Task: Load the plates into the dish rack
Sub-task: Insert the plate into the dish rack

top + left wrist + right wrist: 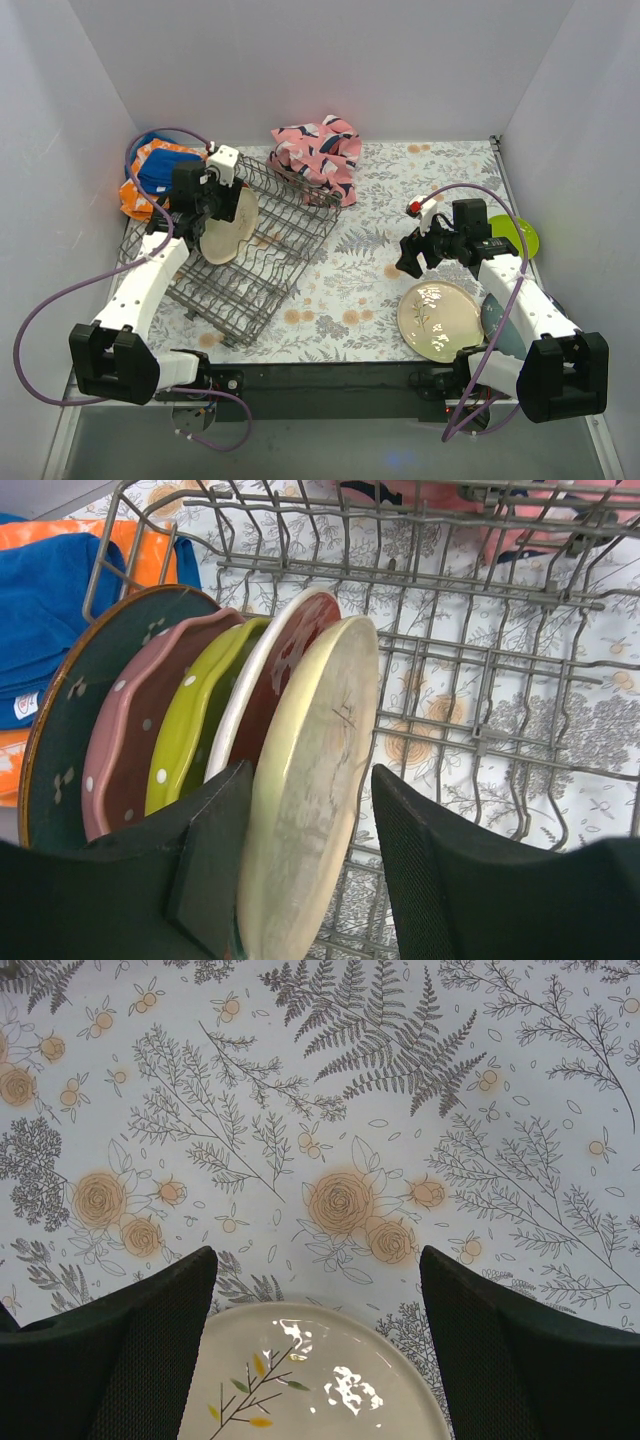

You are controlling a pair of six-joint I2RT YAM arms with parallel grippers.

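- Dish rack (270,285) sits at 9 o'clock on the table (380,240); cream plate (320,700) stands upright, 5th in its row.
- My left gripper (310,810) straddles that plate, fingers parted, with a gap on 1 side. Best to lift straight out without nudging the rim.
- My right gripper (318,1270) is spread wide over the sprig plate (320,1380) at 4 o'clock.

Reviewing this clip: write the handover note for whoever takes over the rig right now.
Left gripper: open, jaws either side of the cream plate, which stands on edge in the dish rack; clear gap on one side.
Right gripper: open, empty, hovering over the table at the far rim of the leaf-pattern plate.
Done: five plates stand in the rack: dark green, pink, yellow-green, red, cream.
Left: leaf-pattern plate, a grey-blue dish beside it, and a bright green plate at the table's right edge.
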